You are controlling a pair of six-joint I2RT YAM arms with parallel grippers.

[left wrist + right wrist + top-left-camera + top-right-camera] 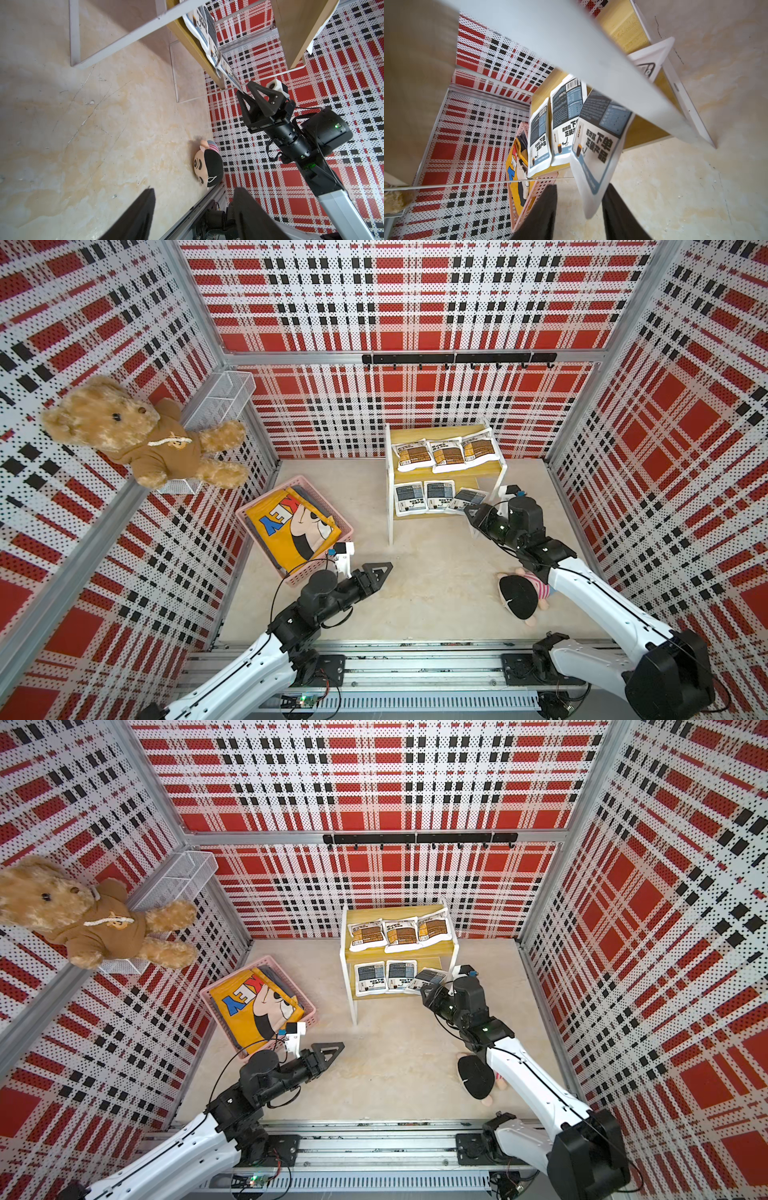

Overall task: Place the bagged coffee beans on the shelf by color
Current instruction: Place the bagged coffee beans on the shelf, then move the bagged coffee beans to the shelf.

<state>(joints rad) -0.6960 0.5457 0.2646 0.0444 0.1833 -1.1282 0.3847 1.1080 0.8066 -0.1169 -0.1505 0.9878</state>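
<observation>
Right claw [580, 185]: fingers apart, with the overhanging corner of the third grey pouch [600, 141] loose between them. Judged step: release. Back straight out, clear of that corner. The pouch lies askew on the lower board of the shelf [415, 434]. Two grey pouches [410, 497] lie beyond it and three brown pouches [446, 454] above. Only the left wrist view shows the overhang edge-on; both top views show all six. Left claw [386, 568]: apart, empty.

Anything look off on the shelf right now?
Yes. On the two-tier yellowish wooden shelf, the third grey-panelled white pouch lies skewed on the lower tier, one end sticking out past the edge between the open fingers of the right gripper. Its two grey neighbours and the three brown-panelled pouches lie tidy.
</observation>
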